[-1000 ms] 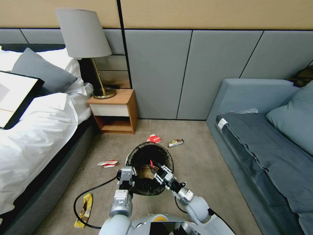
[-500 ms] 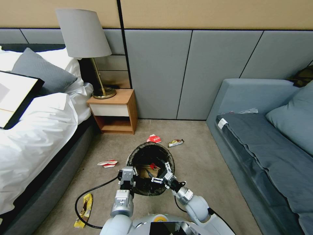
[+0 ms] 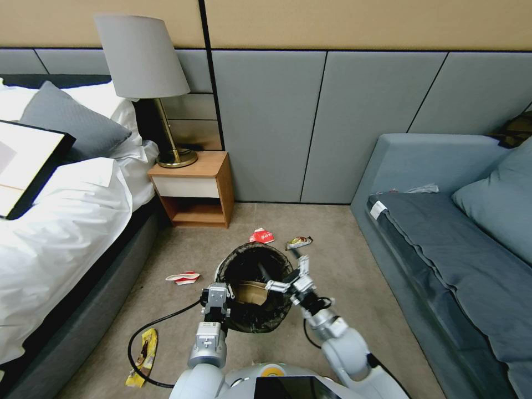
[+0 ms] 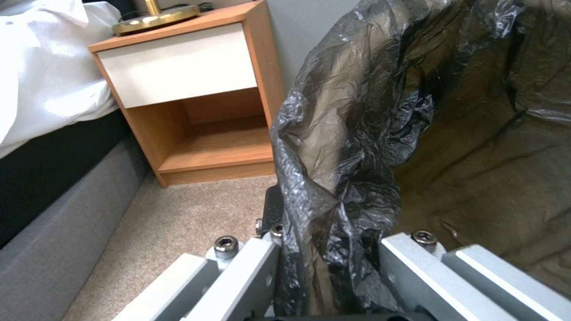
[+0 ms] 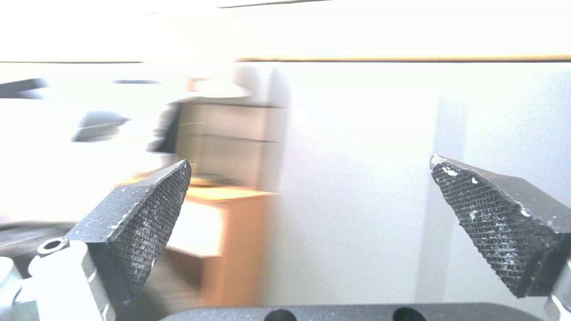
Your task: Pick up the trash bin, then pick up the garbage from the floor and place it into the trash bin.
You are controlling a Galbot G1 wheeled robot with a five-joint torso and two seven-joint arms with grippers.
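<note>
room: beige carpet (image 3: 343,277) between a white-sheeted bed (image 3: 61,221) at its left edge and a grey sofa (image 3: 443,244) at its right, wooden nightstand (image 3: 194,191) with a lamp (image 3: 145,72) at the back wall.
yellow wrapper (image 3: 143,354): flat on the carpet by the bed's side, near a black cable.
red-and-white pack (image 3: 183,277): on the carpet left of the bin.
left gripper (image 3: 217,303): jaws clamped on the near-left rim of the trash bin, pinching the black bag; the left wrist view shows the bag (image 4: 345,178) between the fingers.
trash bin (image 3: 255,288): centre of the carpet, held by the left gripper, tan piece lying inside.
right gripper (image 3: 289,277): over the bin's right rim, jaws apart, nothing between the pads (image 5: 149,218).
second red-and-white pack (image 3: 261,236) and brown wrapper (image 3: 299,242): on the carpet just behind the bin.
</note>
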